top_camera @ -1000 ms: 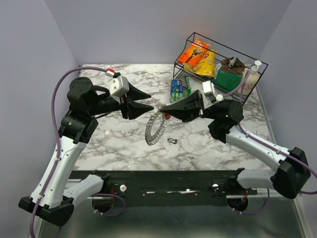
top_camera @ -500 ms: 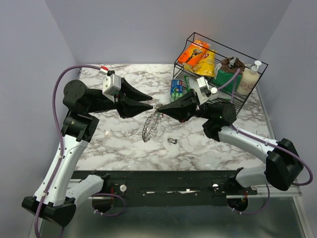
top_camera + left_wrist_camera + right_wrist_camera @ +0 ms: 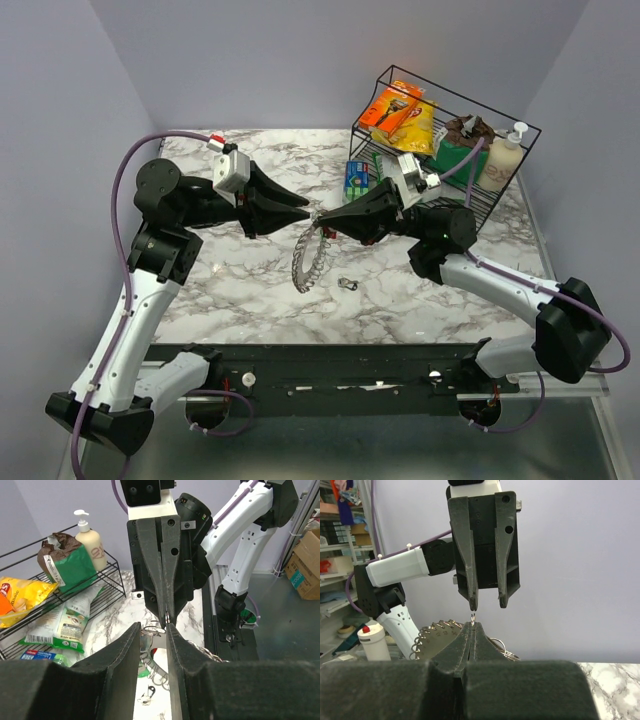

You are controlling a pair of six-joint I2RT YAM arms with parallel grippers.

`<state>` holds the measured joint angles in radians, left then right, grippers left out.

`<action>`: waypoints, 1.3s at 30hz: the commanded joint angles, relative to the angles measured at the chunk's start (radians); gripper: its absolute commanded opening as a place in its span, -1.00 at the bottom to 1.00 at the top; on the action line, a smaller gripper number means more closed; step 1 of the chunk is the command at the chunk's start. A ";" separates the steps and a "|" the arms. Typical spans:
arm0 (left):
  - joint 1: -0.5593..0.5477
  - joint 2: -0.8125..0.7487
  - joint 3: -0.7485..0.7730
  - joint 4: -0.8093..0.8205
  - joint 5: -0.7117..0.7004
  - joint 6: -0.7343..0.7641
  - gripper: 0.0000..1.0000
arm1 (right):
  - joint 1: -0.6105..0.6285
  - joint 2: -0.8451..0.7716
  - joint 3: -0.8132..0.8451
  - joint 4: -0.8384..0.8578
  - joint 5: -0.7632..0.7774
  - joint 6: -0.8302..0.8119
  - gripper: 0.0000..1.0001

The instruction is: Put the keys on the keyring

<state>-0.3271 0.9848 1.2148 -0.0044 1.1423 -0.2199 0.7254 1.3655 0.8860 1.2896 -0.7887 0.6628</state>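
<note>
Right tool (image 3: 322,222): clenched on keyring (image 3: 308,258) wire; ring hangs above bench (image 3: 420,300).
Left tool (image 3: 303,208): released, tips just beside ring top.
Loose key (image 3: 347,285): on bench.
Advice: close left squarely on wire, no twisting.

Two pincers: left pincer (image 3: 303,212) and right pincer (image 3: 323,222). One keyring (image 3: 303,268), its small wire loops (image 3: 318,252) too many to count. One loose key (image 3: 348,285) on the surface (image 3: 250,290). One wire rack (image 3: 525,128) with one orange box (image 3: 392,108), one yellow bag (image 3: 420,127), one green bag (image 3: 460,160) and one pump bottle (image 3: 506,157).
</note>
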 commanded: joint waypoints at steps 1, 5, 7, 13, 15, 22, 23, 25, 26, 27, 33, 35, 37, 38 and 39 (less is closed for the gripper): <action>0.003 0.006 -0.014 -0.023 0.023 0.016 -0.26 | -0.003 0.009 0.044 0.369 0.042 0.009 -0.99; 0.003 0.008 -0.018 -0.055 0.022 0.045 -0.25 | -0.001 0.015 0.048 0.372 0.042 0.014 -0.99; 0.002 0.006 -0.023 -0.066 0.020 0.053 -0.25 | -0.001 0.020 0.051 0.375 0.040 0.015 -0.99; -0.004 0.006 -0.031 -0.068 0.031 0.053 -0.24 | 0.000 0.030 0.059 0.379 0.040 0.020 -0.99; -0.009 0.008 -0.034 -0.066 0.034 0.053 -0.25 | -0.001 0.035 0.062 0.384 0.040 0.024 -0.99; -0.021 0.015 -0.054 -0.074 0.023 0.057 -0.37 | -0.001 0.037 0.070 0.389 0.037 0.028 -0.99; -0.021 0.017 -0.054 -0.077 0.022 0.060 -0.39 | -0.001 0.038 0.070 0.387 0.039 0.027 -0.99; -0.023 0.018 -0.055 -0.089 0.011 0.066 -0.43 | -0.003 0.035 0.068 0.389 0.034 0.029 -0.99; -0.023 0.018 -0.055 -0.092 0.013 0.071 -0.49 | -0.001 0.035 0.068 0.389 0.034 0.029 -0.99; -0.023 0.021 -0.055 -0.092 0.013 0.071 -0.53 | -0.001 0.035 0.068 0.387 0.032 0.029 -0.99; -0.024 0.031 -0.037 -0.098 0.008 0.063 -1.00 | 0.000 0.044 0.067 0.386 0.019 0.041 -0.99; -0.024 0.031 -0.021 -0.111 -0.009 0.065 -1.00 | -0.001 0.049 0.065 0.384 0.010 0.049 -0.99; -0.024 0.035 0.006 -0.164 -0.022 0.098 -1.00 | -0.001 0.050 0.065 0.364 -0.006 0.044 -0.99; -0.024 0.037 0.018 -0.190 -0.039 0.115 -1.00 | -0.001 0.046 0.065 0.352 -0.021 0.034 -0.96; -0.024 0.038 0.031 -0.218 -0.045 0.132 -1.00 | -0.001 0.041 0.056 0.323 -0.024 0.026 -0.77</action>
<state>-0.3470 1.0073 1.1931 -0.0982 1.1412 -0.1539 0.7185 1.4136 0.9096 1.2854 -0.7898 0.6930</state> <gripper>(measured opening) 0.009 0.015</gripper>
